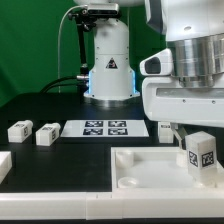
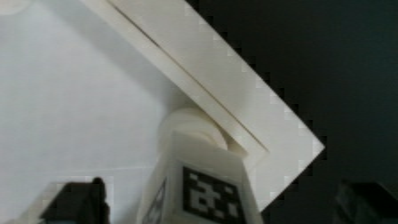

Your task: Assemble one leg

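Observation:
A leg (image 1: pixel 202 155), a small white block with a black-and-white tag, stands upright at the near right corner of the white tabletop (image 1: pixel 140 170). My gripper (image 1: pixel 198 140) hangs right over it. In the wrist view the leg (image 2: pixel 206 165) reaches into the tabletop's raised corner rim (image 2: pixel 240 95). My gripper (image 2: pixel 217 202) straddles it with the jaws open. The left finger (image 2: pixel 75 203) stands apart from the leg, with white tabletop showing between. The right finger (image 2: pixel 365 205) is dark against the black table. Two more legs (image 1: pixel 20 130) (image 1: pixel 47 134) lie at the exterior view's left.
The marker board (image 1: pixel 105 128) lies flat behind the tabletop, mid-table. A white part (image 1: pixel 4 165) shows at the exterior view's left edge. The arm's white base (image 1: pixel 110 60) stands at the back. The table is black, the backdrop green.

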Controlling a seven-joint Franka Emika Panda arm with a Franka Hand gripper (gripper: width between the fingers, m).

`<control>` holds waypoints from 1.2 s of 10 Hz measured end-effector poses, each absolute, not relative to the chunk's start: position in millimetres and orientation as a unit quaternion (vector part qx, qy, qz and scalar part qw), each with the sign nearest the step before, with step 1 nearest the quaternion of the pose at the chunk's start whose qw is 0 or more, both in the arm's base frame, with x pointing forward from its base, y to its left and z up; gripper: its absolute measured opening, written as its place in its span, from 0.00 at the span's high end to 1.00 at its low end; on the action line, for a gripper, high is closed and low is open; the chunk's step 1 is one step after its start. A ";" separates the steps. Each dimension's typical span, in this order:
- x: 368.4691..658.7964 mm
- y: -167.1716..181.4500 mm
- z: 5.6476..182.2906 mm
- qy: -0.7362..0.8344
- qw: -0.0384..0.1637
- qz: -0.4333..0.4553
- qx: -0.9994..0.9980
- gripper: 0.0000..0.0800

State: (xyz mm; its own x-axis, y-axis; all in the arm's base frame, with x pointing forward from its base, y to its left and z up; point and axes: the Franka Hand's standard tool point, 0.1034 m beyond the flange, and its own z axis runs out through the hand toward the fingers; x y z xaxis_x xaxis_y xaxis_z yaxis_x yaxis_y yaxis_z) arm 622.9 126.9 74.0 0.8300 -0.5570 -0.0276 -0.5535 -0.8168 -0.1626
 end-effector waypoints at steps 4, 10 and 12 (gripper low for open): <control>626.1 116.6 72.8 0.040 0.075 -0.024 -0.996 0.19; 627.0 112.8 71.8 -0.083 0.070 -0.035 -0.993 0.19; 626.9 112.1 71.4 -0.083 0.070 -0.034 -0.994 0.33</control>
State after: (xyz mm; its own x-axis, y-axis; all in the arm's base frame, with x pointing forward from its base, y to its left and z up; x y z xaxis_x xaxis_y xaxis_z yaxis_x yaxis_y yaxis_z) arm 626.9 112.1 71.4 0.9840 0.1594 0.0797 0.1690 -0.9765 -0.1337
